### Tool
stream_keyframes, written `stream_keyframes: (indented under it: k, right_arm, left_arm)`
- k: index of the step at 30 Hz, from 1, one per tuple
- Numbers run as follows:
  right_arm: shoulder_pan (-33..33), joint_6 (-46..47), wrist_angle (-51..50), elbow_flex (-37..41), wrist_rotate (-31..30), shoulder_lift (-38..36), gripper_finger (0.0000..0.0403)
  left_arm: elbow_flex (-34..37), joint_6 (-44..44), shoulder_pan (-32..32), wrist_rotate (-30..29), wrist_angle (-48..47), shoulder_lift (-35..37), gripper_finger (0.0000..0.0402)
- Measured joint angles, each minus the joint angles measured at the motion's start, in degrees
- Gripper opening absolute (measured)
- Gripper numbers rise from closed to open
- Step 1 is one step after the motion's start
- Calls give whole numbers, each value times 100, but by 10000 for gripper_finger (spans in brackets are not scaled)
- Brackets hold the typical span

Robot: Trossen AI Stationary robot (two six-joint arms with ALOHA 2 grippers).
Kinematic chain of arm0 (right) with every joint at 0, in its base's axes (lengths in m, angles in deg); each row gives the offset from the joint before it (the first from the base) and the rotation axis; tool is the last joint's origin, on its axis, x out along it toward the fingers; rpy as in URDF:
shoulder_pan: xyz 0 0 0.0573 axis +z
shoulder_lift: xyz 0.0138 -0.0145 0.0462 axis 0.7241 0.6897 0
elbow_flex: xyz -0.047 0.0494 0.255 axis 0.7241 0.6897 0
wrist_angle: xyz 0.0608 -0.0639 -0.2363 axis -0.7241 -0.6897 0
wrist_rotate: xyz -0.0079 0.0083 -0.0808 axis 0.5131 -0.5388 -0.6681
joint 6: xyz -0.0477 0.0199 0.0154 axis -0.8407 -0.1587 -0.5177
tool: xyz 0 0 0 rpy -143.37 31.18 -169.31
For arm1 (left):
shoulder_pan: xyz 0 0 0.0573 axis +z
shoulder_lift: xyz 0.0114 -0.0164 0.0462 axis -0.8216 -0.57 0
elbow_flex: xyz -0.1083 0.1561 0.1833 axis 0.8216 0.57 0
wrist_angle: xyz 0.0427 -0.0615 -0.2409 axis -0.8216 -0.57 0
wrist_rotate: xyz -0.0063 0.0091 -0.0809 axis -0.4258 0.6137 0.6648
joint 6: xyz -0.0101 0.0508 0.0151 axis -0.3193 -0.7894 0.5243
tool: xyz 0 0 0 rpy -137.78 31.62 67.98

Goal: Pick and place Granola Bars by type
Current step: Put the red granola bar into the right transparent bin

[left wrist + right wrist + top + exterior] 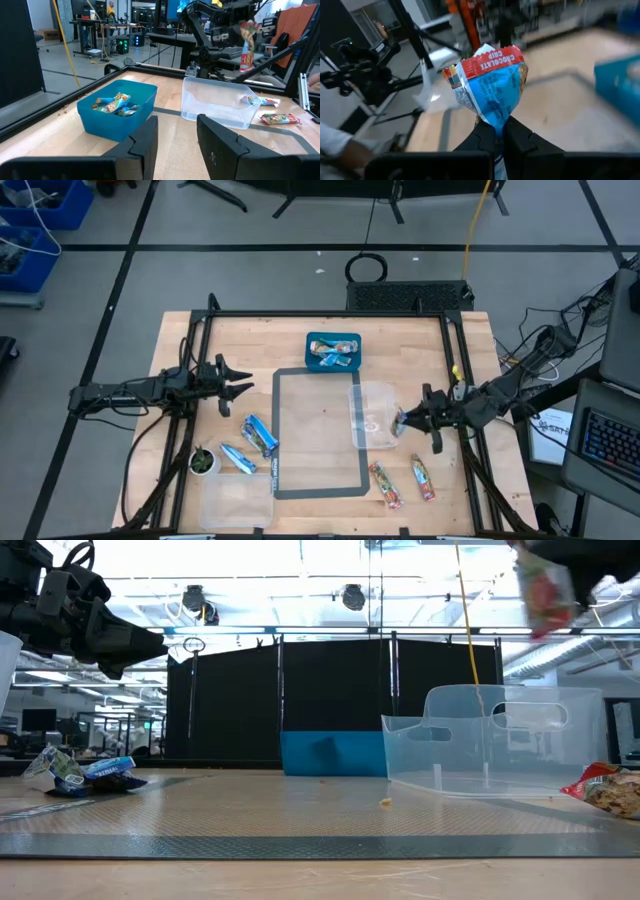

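1. My right gripper (496,131) pinches a red/blue bar (490,85), held over clear bin (378,416) below it.
2. My left gripper (240,379) open, idle; blue bars (258,433) just beside it on table.
3. Red bars (420,477) lie near my right gripper.

The wooden surface (320,340) is showing pale, matt grain. The clear plastic bin (377,416) is looking glossy, the blue bin (117,112) smooth, opaque plastic. The granola bar (490,87) in the right claw (499,131) is wearing a crinkled, shiny wrapper.
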Motion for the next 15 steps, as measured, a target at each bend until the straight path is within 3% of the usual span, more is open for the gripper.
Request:
stream_keyframes:
  k: [4,8,11,15]
  right_arm:
    - [-336,-1215,1624,476,40,366,4]
    - [-741,-1953,3608,1195,544,811,4]
    - [-1056,-2055,4698,1671,1001,1084,4]
    - [-1439,-1848,5390,1938,1381,1405,4]
  left_arm:
    - [0,-1,2,0,0,0,138]
    - [0,-1,0,0,0,0,138]
    - [0,-1,2,0,0,0,138]
    - [0,-1,2,-2,0,0,138]
